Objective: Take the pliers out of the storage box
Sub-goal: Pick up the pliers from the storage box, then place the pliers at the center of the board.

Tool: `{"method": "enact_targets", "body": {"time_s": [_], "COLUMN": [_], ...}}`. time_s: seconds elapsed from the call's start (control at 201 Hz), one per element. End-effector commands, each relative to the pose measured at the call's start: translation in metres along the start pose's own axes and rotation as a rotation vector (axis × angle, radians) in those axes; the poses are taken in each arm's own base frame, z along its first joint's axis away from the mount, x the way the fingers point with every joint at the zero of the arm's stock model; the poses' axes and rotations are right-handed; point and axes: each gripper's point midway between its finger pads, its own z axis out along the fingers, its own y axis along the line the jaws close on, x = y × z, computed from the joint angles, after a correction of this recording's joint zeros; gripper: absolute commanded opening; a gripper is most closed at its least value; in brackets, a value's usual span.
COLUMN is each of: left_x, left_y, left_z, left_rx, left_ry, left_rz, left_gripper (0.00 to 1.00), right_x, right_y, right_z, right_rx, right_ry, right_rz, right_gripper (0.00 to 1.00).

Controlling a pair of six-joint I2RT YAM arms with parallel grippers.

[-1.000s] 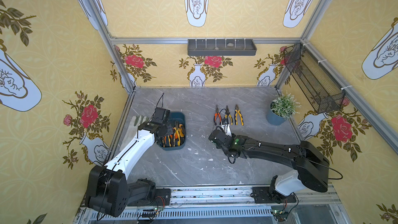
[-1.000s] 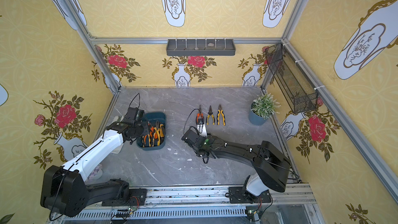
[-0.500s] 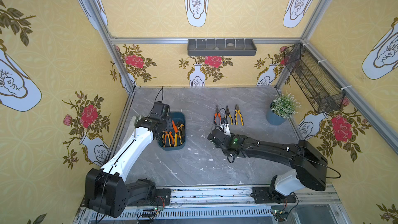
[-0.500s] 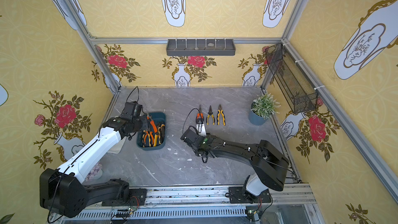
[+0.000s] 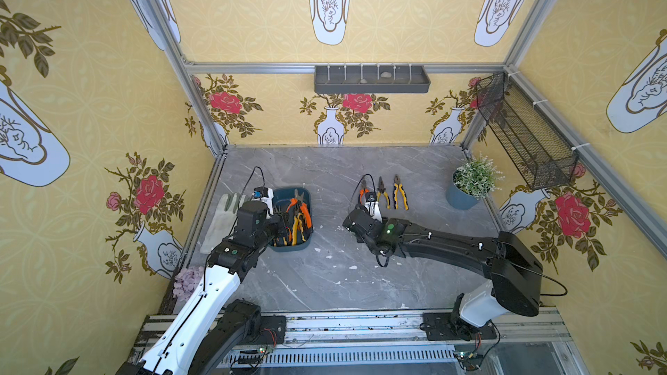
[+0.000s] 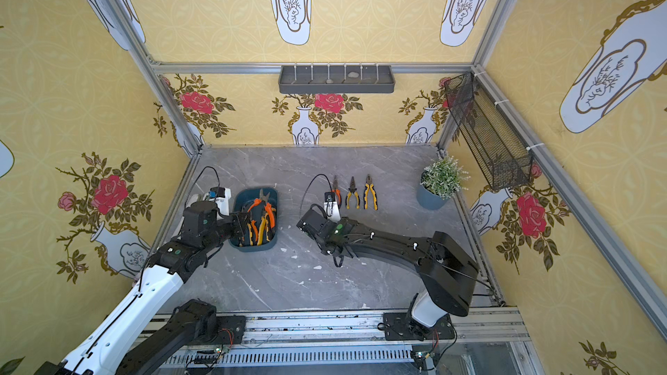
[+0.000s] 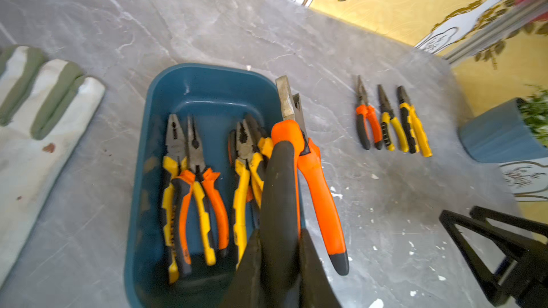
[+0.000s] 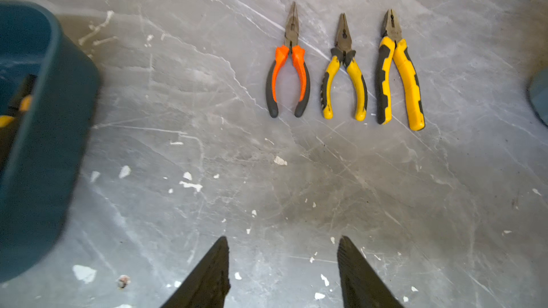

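Pliers (image 7: 314,179) with orange-black handles hang pinched in left tool (image 7: 280,247); right tool (image 8: 283,244) spread.

A potted plant (image 5: 475,178) with pale green sprigs stands in a blue pot (image 5: 459,200) at a far corner of the grey marbled table (image 5: 325,283). Just above the plant, a black wire mesh basket (image 5: 523,135) hangs on the side wall. A grey divided tray (image 5: 371,82) holding small pebbles (image 5: 385,74) is fixed to the back wall, well apart from the plant. Across the table from the plant, a white and green work glove (image 5: 221,220) lies flat by the opposite wall, and a pale purple flower cluster (image 5: 187,281) sits nearer the front.
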Motion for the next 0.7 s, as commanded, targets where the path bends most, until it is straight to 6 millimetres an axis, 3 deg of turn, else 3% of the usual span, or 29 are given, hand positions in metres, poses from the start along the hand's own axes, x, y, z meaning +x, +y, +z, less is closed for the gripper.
{"method": "enact_targets", "body": {"time_s": [0.0, 0.11, 0.194, 0.354, 0.543, 0.692], "left_x": [-0.018, -0.012, -0.011, -0.009, -0.007, -0.005], "left_y": [-0.032, -0.034, -0.034, -0.033, -0.036, -0.037], "left_z": [-0.008, -0.013, -0.015, -0.014, -0.014, -0.015], "left_rx": [0.159, 0.156, 0.144, 0.135, 0.137, 0.135], "left_ry": [-0.081, -0.094, -0.109, -0.107, -0.101, -0.101], "left_rz": [0.008, 0.033, 0.046, 0.054, 0.065, 0.074], "left_gripper": [0.00, 0.00, 0.00, 0.00, 0.00, 0.00], "right_x": [-0.025, -0.057, -0.076, -0.104, -0.107, -0.107], "right_y": [0.001, 0.020, 0.055, 0.104, 0.138, 0.154], "right_z": [-0.009, -0.009, -0.016, -0.030, -0.020, -0.008], "right_rx": [-0.031, -0.207, -0.394, -0.593, -0.586, -0.626], "right_ry": [0.068, 0.210, 0.280, 0.318, 0.360, 0.389], "right_rz": [0.044, 0.201, 0.266, 0.320, 0.300, 0.330], "right_gripper": [0.66, 0.70, 0.71, 0.73, 0.72, 0.71]}}
